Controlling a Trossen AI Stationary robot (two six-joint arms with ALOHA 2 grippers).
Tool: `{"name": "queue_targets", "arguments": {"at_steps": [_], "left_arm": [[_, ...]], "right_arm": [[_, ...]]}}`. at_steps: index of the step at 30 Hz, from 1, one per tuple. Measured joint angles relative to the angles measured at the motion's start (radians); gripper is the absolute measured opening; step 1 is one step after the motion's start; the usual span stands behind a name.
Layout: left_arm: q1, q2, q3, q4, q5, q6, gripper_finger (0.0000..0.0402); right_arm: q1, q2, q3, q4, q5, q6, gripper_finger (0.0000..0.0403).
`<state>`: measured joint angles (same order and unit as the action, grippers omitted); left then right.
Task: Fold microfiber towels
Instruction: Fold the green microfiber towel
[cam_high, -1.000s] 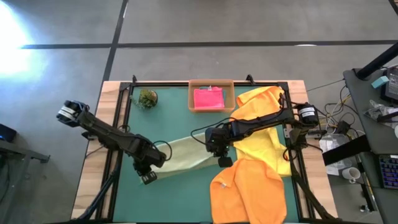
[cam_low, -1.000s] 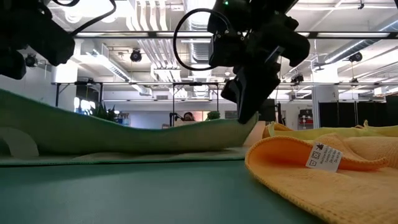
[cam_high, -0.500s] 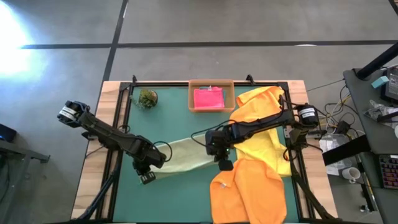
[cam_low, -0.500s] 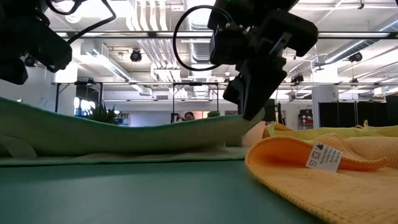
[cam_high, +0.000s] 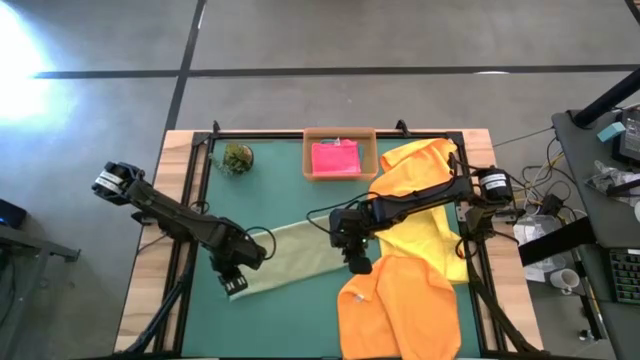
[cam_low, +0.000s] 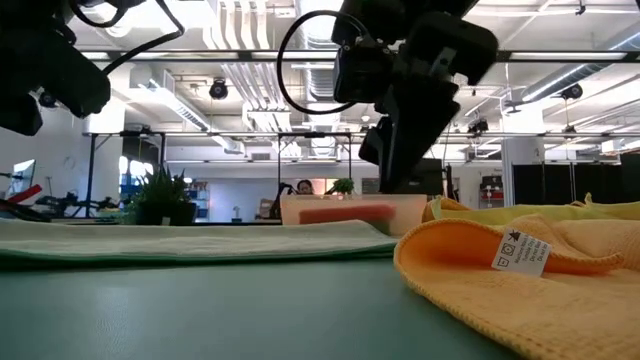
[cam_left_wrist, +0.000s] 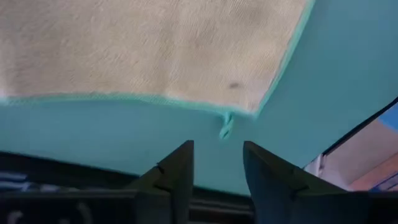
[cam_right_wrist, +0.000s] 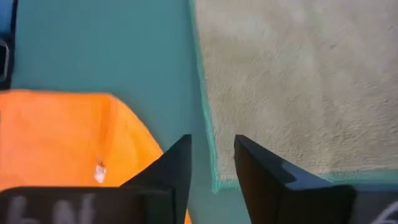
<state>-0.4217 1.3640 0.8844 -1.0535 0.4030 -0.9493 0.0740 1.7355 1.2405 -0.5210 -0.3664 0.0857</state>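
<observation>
Green matting (cam_high: 280, 190) covers the table, which stands on a grey concrete floor; from table height an open hall with ceiling pipes and lights shows behind it.

On the mat, just left of centre and a little below the middle of the overhead frame, the pale sage towel (cam_high: 288, 257) lies flat as a folded strip, running from lower left up to the right. From table height it is a low flat band (cam_low: 190, 240) at the left.

At its lower-left end the left gripper (cam_high: 231, 283) hangs over the corner; its wrist camera shows the two fingers (cam_left_wrist: 177, 171) spread apart with nothing between them, the towel's corner and small loop tag just beyond. At the strip's right end the right gripper (cam_high: 357, 263) sits above the edge, fingers (cam_right_wrist: 177, 163) likewise parted and empty, the towel's edge lying between and beyond them.

Near that end, an orange towel (cam_high: 400, 305) fills the lower right, its white label (cam_low: 516, 252) visible from table height. Above it a yellow towel (cam_high: 430, 225) runs to the upper right.

At top centre, a see-through plastic bin holds a folded pink towel (cam_high: 336, 159). A small green plant-like ball (cam_high: 237, 158) sits to its left.
</observation>
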Motion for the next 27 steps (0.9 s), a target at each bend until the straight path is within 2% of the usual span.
{"name": "queue_targets", "arguments": {"at_steps": [2, 4, 11, 14, 22, 27], "left_arm": [[0.001, -0.016, 0.010, -0.013, -0.002, 0.019, 0.0131], [0.001, -0.042, 0.013, -0.017, -0.045, 0.037, 0.0131], [0.002, -0.134, -0.026, 0.002, -0.371, 0.042, 0.0131], [0.006, -0.153, -0.065, 0.015, -0.457, 0.042, 0.0131], [0.021, -0.167, -0.263, 0.285, -0.463, 0.085, 0.0131], [0.021, -0.168, -0.321, 0.293, -0.458, 0.124, 0.0120]], "right_arm": [[-0.008, 0.000, 0.013, 0.003, 0.000, 0.012, 0.0119], [-0.018, 0.000, 0.026, 0.002, 0.000, 0.027, 0.0122], [-0.077, 0.000, 0.044, 0.003, 0.037, 0.080, 0.0116], [-0.104, 0.003, 0.036, 0.005, 0.060, 0.124, 0.0109], [-0.103, 0.095, 0.024, 0.012, 0.001, 0.329, 0.0079], [-0.053, 0.135, 0.030, 0.043, -0.009, 0.388, 0.0057]]}}
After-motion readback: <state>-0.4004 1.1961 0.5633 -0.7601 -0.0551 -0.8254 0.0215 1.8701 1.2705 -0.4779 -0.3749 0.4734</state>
